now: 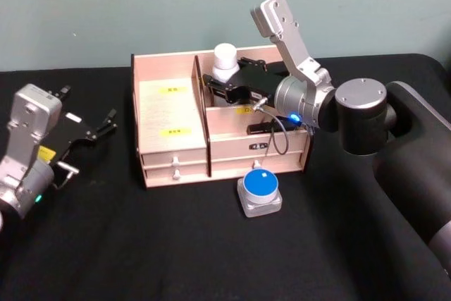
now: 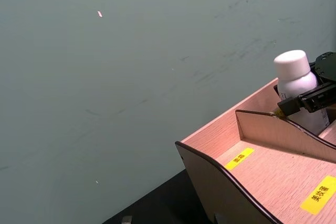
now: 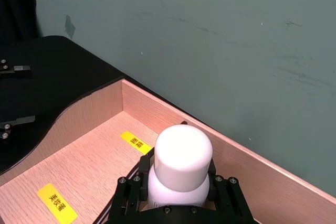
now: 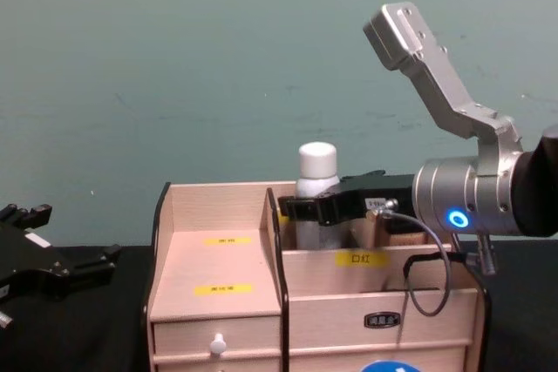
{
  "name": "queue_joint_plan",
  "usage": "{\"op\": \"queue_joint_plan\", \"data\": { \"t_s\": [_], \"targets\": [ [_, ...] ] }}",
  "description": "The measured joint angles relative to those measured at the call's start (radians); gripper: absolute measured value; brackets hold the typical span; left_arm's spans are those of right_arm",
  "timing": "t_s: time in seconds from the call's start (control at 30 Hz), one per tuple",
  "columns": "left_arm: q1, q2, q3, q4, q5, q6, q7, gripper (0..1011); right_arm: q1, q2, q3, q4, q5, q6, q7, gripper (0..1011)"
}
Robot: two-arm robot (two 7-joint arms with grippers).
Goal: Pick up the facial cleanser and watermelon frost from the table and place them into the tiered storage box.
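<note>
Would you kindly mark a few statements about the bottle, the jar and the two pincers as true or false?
1. The right pincer is shut on the facial cleanser. True.
2. The watermelon frost lies inside the tiered storage box. False: it stands on the table, just in front of the box.
3. The facial cleanser stands upright in a rear compartment, on the right of the tall divider. True.
4. The left pincer holds the jar. False: it is open and empty, off to the left of the box.
</note>
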Motion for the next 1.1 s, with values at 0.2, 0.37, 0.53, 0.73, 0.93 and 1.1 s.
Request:
{"op": "queue_joint_plan", "data": {
  "t_s": [0.2, 0.37, 0.53, 0.73, 0.93, 1.1],
  "targets": [
    [0.0, 0.0, 0.0, 0.0, 0.0, 0.0, 0.0, 1009, 0.0, 0.0, 0.0, 0.0, 0.0, 0.0, -0.001, 605],
    [0.0, 0.0, 0.0, 0.0, 0.0, 0.0, 0.0, 1010, 0.0, 0.0, 0.001, 0.0, 0.001, 0.0, -0.001, 644],
    [0.0, 0.0, 0.0, 0.0, 0.0, 0.0, 0.0, 1009, 0.0, 0.0, 0.001, 0.0, 0.002, 0.0, -0.001, 774],
    [0.0, 0.0, 0.0, 0.0, 0.0, 0.0, 0.0, 1010, 0.0, 0.0, 0.001, -0.001, 0.002, -0.001, -0.001, 942],
    [0.0, 0.0, 0.0, 0.0, 0.0, 0.0, 0.0, 1009, -0.01, 0.016, 0.008, -0.043, 0.003, 0.012, 0.003, 1000],
    [0.0, 0.0, 0.0, 0.0, 0.0, 0.0, 0.0, 1010, -0.031, 0.055, 0.009, -0.136, 0.0, 0.048, 0.012, 1000]
  ]
}}
